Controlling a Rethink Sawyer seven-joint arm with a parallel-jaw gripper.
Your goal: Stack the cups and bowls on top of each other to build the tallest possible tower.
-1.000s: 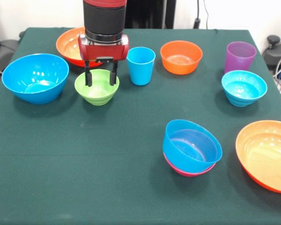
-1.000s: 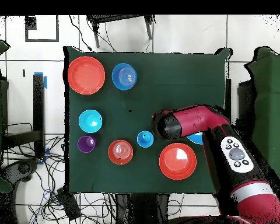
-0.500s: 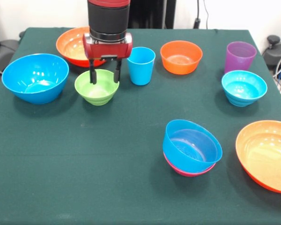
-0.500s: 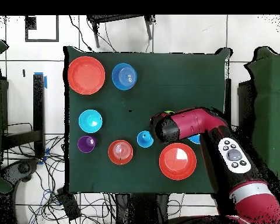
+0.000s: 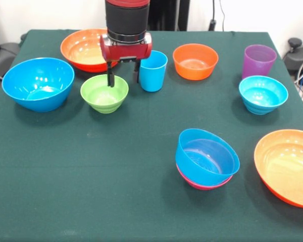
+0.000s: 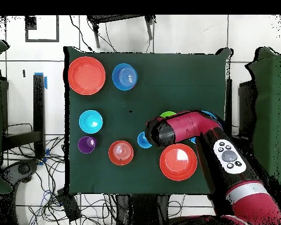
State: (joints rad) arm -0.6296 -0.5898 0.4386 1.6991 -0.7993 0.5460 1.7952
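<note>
Bowls and cups are sitting scattered over the green table (image 5: 91,166). Going left to right in the front view, a large blue bowl (image 5: 38,83) is resting at the table's 9 o'clock edge, and a wide orange bowl (image 5: 86,49) is lying toward 11 o'clock, partly behind the arm. A green bowl (image 5: 104,93) is standing just right of the large blue one. The end effector (image 5: 123,78) is hanging with its two dark fingers spread apart and gripping nothing; one finger is dipping over the green bowl's rim at that bowl's 1 o'clock, the other is hanging just left of the light blue cup (image 5: 152,70). So the green bowl is lying at the end effector's 7 o'clock and the light blue cup at its 3 o'clock, very near. A smaller orange bowl (image 5: 195,61) is sitting toward 12 o'clock. The tower (image 5: 207,159) is standing near 5 o'clock, well apart from the end effector: a blue bowl nested in a pink bowl (image 5: 199,184). The purple cup (image 5: 258,61) is standing upright toward 2 o'clock with a cyan bowl (image 5: 263,94) just in front of it. Another large orange bowl (image 5: 288,166) is lying at 4 o'clock, cut by the picture's edge.
</note>
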